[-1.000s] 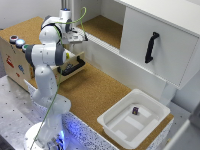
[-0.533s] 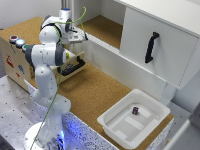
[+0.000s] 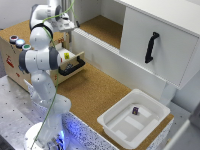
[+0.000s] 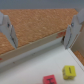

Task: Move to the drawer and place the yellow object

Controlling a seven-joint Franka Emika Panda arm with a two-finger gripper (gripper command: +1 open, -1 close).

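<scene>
1. Cork-topped counter (image 3: 95,95) carries the plywood box with its drawer (image 3: 70,61) pulled open.
2. Above that drawer the gripper (image 4: 42,31) hangs with fingers (image 4: 7,27) spread wide, holding nothing.
3. Inside the drawer lies the yellow object (image 4: 69,71), beside a red block (image 4: 49,79).
4. Well apart from the drawer, a white tub (image 3: 112,127) holds a dark cube (image 3: 135,110).

Hidden partly behind the arm in the exterior view: drawer (image 3: 75,62), handle and most of the front showing. Too small there to judge: gripper (image 3: 66,22), fingers open or closed unclear. Cut by the wrist picture's edge: a red block (image 4: 50,80). Blurred throughout: cork counter (image 4: 35,22).
</scene>
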